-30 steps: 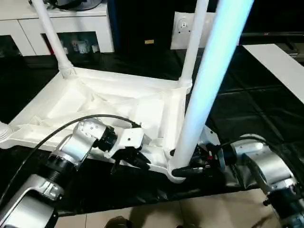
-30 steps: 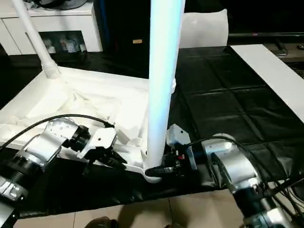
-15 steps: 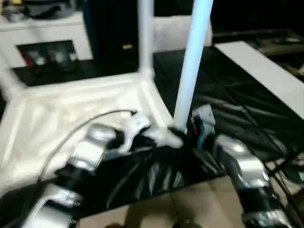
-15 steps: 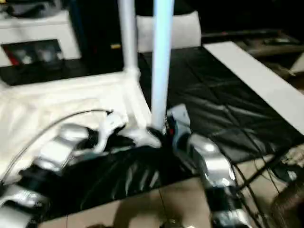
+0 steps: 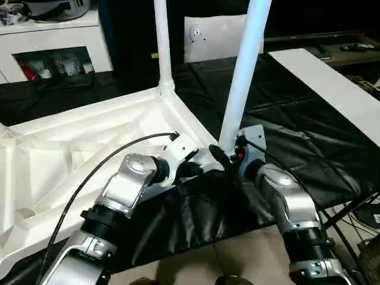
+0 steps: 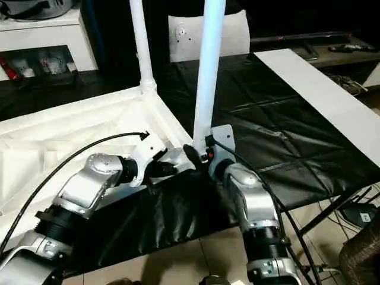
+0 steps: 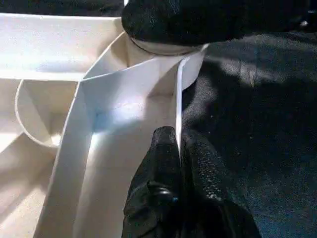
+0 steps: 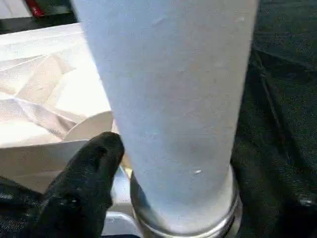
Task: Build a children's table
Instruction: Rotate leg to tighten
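Observation:
The white tabletop [image 5: 89,136] lies upside down on a black cloth, ribs up. Two white legs stand upright in its corner sockets: one at the far corner [image 5: 161,41], one at the near corner [image 5: 243,71]. My left gripper [image 5: 205,161] is shut on the thin rim wall of the tabletop beside the near corner; the left wrist view shows its fingertips [image 7: 166,148] pinching that wall [image 7: 179,99]. My right gripper [image 5: 228,155] sits at the foot of the near leg [image 8: 173,99], right above its socket.
The black cloth [image 5: 297,119] covers the work surface, whose front edge drops to a tiled floor [image 5: 237,261]. A long white board [image 5: 332,89] lies at the right. A white cabinet [image 5: 53,35] and a white flat bag [image 5: 208,35] stand at the back. A black cable [image 5: 107,160] arcs over my left forearm.
The whole picture has swung and tilted, so the camera moved. Both grippers stay at the same near corner, left on the rim, right at the leg's foot.

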Tool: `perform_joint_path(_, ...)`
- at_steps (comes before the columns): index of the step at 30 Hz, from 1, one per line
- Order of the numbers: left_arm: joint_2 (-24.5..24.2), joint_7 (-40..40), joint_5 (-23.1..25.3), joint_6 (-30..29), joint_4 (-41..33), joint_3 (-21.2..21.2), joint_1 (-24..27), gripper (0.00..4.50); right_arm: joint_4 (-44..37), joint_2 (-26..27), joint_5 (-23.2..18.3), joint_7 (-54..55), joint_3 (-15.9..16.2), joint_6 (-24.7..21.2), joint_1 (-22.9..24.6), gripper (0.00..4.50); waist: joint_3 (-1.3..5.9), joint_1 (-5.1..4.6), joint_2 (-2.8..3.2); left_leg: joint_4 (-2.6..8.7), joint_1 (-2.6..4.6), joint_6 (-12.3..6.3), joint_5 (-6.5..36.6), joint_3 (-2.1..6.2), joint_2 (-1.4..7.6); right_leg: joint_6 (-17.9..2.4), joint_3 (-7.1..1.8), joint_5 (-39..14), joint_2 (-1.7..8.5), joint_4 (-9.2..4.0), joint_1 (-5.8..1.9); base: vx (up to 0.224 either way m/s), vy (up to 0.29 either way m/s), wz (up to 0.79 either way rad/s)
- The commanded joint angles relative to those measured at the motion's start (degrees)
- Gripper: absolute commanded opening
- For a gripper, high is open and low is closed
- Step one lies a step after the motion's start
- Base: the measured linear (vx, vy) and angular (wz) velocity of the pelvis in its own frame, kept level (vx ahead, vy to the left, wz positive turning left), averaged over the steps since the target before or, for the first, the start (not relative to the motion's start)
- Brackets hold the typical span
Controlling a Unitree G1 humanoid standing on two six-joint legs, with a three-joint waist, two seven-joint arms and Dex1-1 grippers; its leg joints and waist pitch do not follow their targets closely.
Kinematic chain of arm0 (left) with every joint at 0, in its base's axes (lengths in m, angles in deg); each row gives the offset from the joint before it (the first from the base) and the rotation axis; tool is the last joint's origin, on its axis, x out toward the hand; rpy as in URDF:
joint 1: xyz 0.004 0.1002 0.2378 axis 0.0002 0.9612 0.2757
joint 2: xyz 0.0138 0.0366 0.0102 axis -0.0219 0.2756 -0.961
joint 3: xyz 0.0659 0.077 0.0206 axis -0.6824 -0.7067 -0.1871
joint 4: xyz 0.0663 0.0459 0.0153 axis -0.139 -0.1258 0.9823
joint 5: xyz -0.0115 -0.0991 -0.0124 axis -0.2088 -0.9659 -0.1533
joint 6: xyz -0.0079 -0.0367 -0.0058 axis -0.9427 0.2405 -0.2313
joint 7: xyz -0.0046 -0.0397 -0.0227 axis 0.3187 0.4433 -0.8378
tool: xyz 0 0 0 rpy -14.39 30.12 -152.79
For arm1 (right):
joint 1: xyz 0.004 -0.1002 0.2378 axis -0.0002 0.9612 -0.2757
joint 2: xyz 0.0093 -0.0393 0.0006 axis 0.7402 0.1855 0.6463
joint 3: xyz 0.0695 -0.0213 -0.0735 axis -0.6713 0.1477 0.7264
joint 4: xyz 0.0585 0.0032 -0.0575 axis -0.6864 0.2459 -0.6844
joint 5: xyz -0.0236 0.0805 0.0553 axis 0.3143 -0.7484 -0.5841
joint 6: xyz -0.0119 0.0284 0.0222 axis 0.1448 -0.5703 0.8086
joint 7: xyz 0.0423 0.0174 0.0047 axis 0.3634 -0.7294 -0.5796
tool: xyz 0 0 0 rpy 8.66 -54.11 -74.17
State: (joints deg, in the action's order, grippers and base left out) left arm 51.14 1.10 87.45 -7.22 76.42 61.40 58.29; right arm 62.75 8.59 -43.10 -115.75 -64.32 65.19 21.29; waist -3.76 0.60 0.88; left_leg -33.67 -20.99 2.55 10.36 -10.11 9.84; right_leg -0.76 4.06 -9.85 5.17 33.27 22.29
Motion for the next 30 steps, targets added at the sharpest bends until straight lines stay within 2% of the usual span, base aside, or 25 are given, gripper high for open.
perform_joint_path(1, -0.1, 0.4, 0.3, 2.1, -1.2, -1.0, -0.6, 0.0, -1.7, 0.5, -2.9, -6.8, 5.9, 0.1, 1.9, 3.91, 3.85, 0.56, -0.32, 4.59, 0.43, -1.41, 15.9, 1.17, 3.01, -9.5, -2.75, -19.3, 3.63, -4.34, -2.06, 0.0, 0.0, 0.0)
perform_joint_path(2, -0.8, 1.3, 0.3, 2.7, -1.2, -1.3, -0.4, 0.0, -2.8, -0.7, -3.3, -8.5, 6.0, 0.7, 2.5, 3.98, 3.95, 0.63, -0.16, 4.52, 0.47, -1.62, 15.5, 1.1, 3.06, -9.8, -2.79, -18.2, 3.63, -4.18, -2.02, 0.0, 0.0, 0.0)
perform_joint_path(3, -1.6, 2.2, 0.4, 3.4, -1.1, -1.7, -0.3, 0.0, -3.9, -2.0, -3.5, -10.2, 6.2, 1.3, 3.2, 4.07, 3.98, 0.72, -0.3, 4.54, 0.15, -2.05, 14.2, 1.16, 3.02, -10.1, -2.7, -16.4, 3.46, -3.92, -2.29, 0.0, 0.0, 0.0)
perform_joint_path(5, -3.3, 4.2, 0.5, 5.2, -0.5, -2.5, -0.3, 0.0, -5.7, -4.9, -3.7, -13.5, 6.2, 2.5, 4.4, 4.18, 4.19, 0.9, -0.27, 4.3, 0.23, -2.56, 12.3, 1.02, 3.02, -10.8, -2.71, -13.6, 3.42, -3.65, -2.3, 0.0, 0.0, 0.0)
perform_joint_path(8, -6.4, 8.4, 0.5, 9.1, 0.8, -3.7, -0.7, 0.0, -7.0, -9.1, -4.2, -18.6, 5.2, 4.0, 5.3, 4.47, 4.44, 1.31, -0.38, 3.79, -0.09, -4.55, 8.7, 0.82, 2.9, -12.4, -2.76, -8.4, 3.4, -2.96, -2.57, 0.0, 0.0, 0.0)
perform_joint_path(9, -7.1, 9.5, 0.4, 10.1, 1.3, -3.8, -0.9, 0.0, -7.2, -10.3, -4.4, -20.1, 5.1, 4.6, 5.4, 4.47, 4.43, 1.44, -0.34, 3.71, -0.15, -4.98, 8.5, 0.77, 2.85, -12.8, -2.66, -8.6, 3.39, -2.98, -2.5, 0.0, 0.0, 0.0)
perform_joint_path(11, -8.0, 11.5, 0.1, 12.7, 1.9, -4.1, -1.1, 0.0, -7.6, -11.8, -4.9, -22.3, 5.1, 4.7, 5.5, 4.47, 4.12, 1.62, -0.32, 3.8, 0.07, -4.61, 10.3, 0.71, 2.87, -12.8, -2.62, -11.5, 3.28, -3.38, -2.25, 0.0, 0.0, 0.0)
perform_joint_path(13, -9.9, 15.5, -0.5, 15.8, 2.7, -5.1, -1.4, 0.0, -8.4, -14.8, -6.1, -26.6, 5.4, 5.1, 5.8, 4.47, 3.97, 1.7, -0.53, 3.96, 0.24, -3.66, 12.8, 0.79, 3.0, -11.9, -2.64, -15.9, 3.35, -3.65, -2.19, 0.0, 0.0, 0.0)
perform_joint_path(14, -9.9, 15.5, -0.5, 15.8, 2.7, -5.1, -1.4, 0.0, -8.4, -14.8, -6.1, -26.6, 5.4, 5.1, 5.8, 4.47, 3.86, 1.8, -0.39, 4.09, 0.39, -3.1, 14.2, 0.88, 3.11, -11.2, -2.69, -18.2, 3.36, -3.78, -2.05, 0.0, 0.0, 0.0)
perform_joint_path(15, -11.3, 18.4, -0.6, 17.9, 3.2, -6.0, -1.6, 0.0, -8.8, -16.6, -6.8, -29.5, 5.8, 5.2, 5.8, 4.47, 3.78, 1.68, -0.69, 4.18, 0.35, -2.69, 15.2, 0.89, 3.14, -10.7, -2.69, -19.6, 3.35, -3.87, -1.99, 0.0, 0.0, 0.0)
perform_joint_path(16, -12.1, 20.4, -0.8, 19.7, 3.7, -6.5, -1.7, 0.0, -9.0, -17.7, -6.9, -31.2, 6.3, 5.3, 5.7, 4.47, 3.75, 1.8, -0.57, 4.21, 0.43, -2.47, 15.9, 1.02, 3.15, -10.2, -2.69, -21.1, 3.43, -3.96, -1.9, 0.0, 0.0, 0.0)
perform_joint_path(17, -12.8, 22.1, -1.2, 20.7, 3.8, -6.8, -1.8, 0.0, -8.9, -18.6, -6.8, -32.6, 6.8, 5.5, 5.6, 4.47, 3.82, 1.89, -0.42, 4.25, 0.53, -2.12, 15.9, 1.04, 3.29, -10.4, -2.8, -20.5, 3.43, -3.79, -1.76, 0.0, 0.0, 0.0)
perform_joint_path(19, -13.8, 24.8, -1.7, 22.2, 4.2, -7.4, -2.1, 0.0, -8.7, -20.1, -6.7, -35.0, 7.6, 6.0, 5.3, 4.47, 3.87, 1.94, -0.49, 4.21, 0.5, -2.05, 15.8, 0.98, 3.28, -10.8, -2.83, -19.6, 3.44, -3.71, -1.8, 0.0, 0.0, 0.0)
perform_joint_path(20, -14.0, 25.7, -1.8, 22.7, 4.2, -7.6, -2.2, 0.0, -8.5, -20.5, -6.6, -35.8, 7.9, 6.3, 5.2, 4.47, 3.95, 2.17, -0.53, 4.14, 0.51, -2.23, 15.1, 0.88, 3.3, -11.5, -2.88, -17.9, 3.49, -3.47, -1.79, 0.0, 0.0, 0.0)
perform_joint_path(25, -15.8, 31.4, -2.0, 26.4, 5.4, -9.2, -3.0, 0.0, -7.0, -22.6, -6.0, -39.8, 9.8, 8.2, 3.7, 4.47, 4.13, 2.96, -0.6, 3.97, 0.51, -2.65, 13.0, 0.71, 3.33, -12.2, -2.84, -15.8, 3.54, -3.1, -1.87, 0.0, 0.0, 0.0)
perform_joint_path(27, -16.7, 34.4, -1.9, 28.5, 6.5, -10.5, -3.9, 0.0, -5.7, -24.0, -5.0, -42.8, 11.7, 10.1, 2.5, 4.47, 4.2, 3.15, -0.62, 3.89, 0.56, -2.65, 12.4, 0.64, 3.35, -12.6, -2.83, -14.7, 3.49, -2.88, -1.91, 0.0, 0.0, 0.0)
perform_joint_path(30, -16.8, 35.8, -2.0, 29.3, 7.0, -10.9, -4.3, 0.0, -5.3, -24.5, -5.2, -44.8, 12.4, 10.5, 1.9, 4.47, 4.22, 3.55, -0.69, 3.78, 0.55, -2.95, 12.1, 0.52, 3.38, -13.0, -2.83, -14.3, 3.6, -2.8, -1.96, 0.0, 0.0, 0.0)
